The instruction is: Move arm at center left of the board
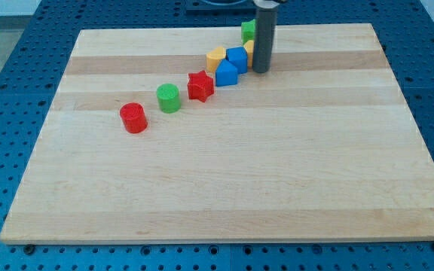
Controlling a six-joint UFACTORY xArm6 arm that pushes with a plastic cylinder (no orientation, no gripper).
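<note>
No writing or brand marks can be read on any item. A wooden table [224, 173] is shown resting on a blue perforated base [6, 90]. From the view's left, a diagonal row of blocks is laid out, rising toward the view's top right: a red cylinder [133, 118], a green cylinder [168, 98], a red star-shaped block [200, 86], a yellow block [215, 57], and two blue blocks [231, 65] set touching each other (one a cube, the other with a pointed top). A second yellow block [249, 51] is largely hidden behind the rod, and a green block [248, 31] is seen just above it, near the table's top edge.

The rod is held upright, entering from the view's top. My tip [261, 71] is placed on the table just to the right of the blue blocks, near the top centre, well apart from the centre left of the table. No jaws are fitted, so no open or closed state applies.
</note>
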